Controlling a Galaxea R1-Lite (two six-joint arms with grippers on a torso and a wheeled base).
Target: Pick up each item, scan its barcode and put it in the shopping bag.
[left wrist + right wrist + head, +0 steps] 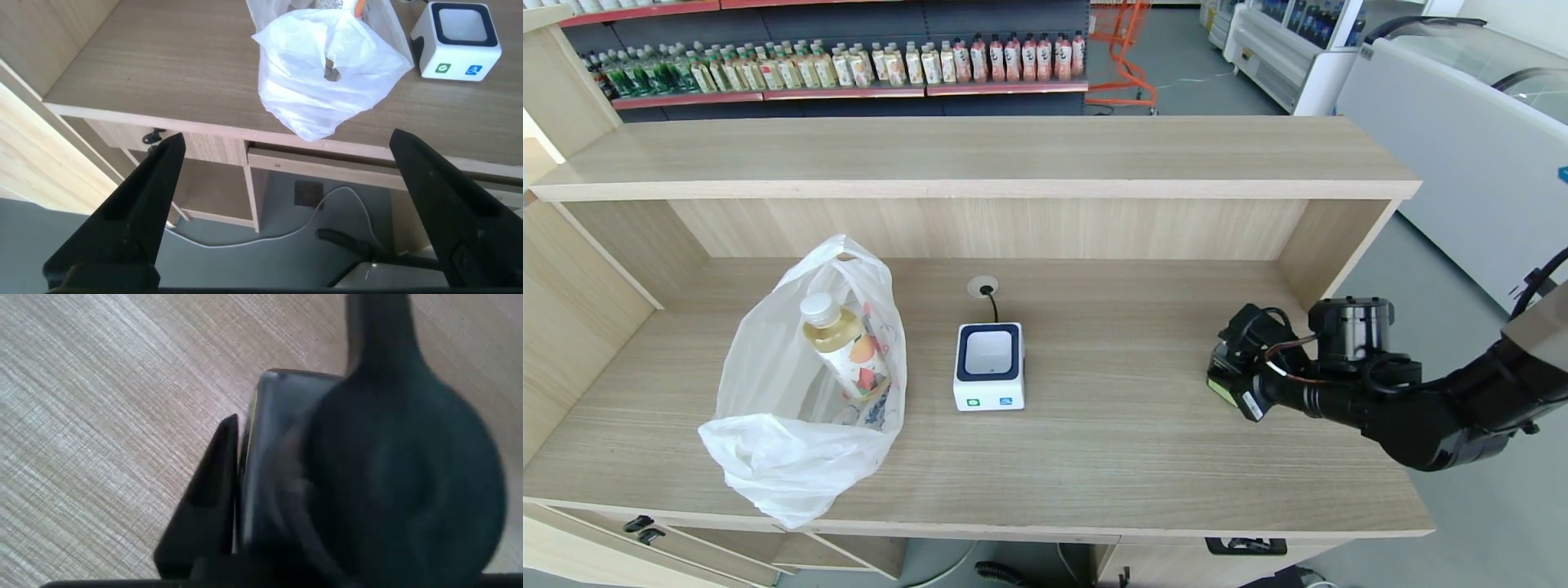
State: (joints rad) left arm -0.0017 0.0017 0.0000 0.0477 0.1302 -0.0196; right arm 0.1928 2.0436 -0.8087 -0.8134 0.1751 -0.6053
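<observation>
Wood counter (pixel 1127 425): bag (pixel 768 441) left w/ bottle (pixel 841 343) inside, scanner (pixel 988 365) centre. Right gripper (pixel 1227 384) at right, against a grey item (pixel 274 449); grip state can't be told. Left gripper (pixel 288 137) wide open. Verify hold, then face barcode to scanner.

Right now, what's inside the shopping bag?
A bottle with a white cap and yellowish drink leans inside the bag. Its base is covered by crumpled plastic, so I cannot tell whether anything else lies underneath.
</observation>
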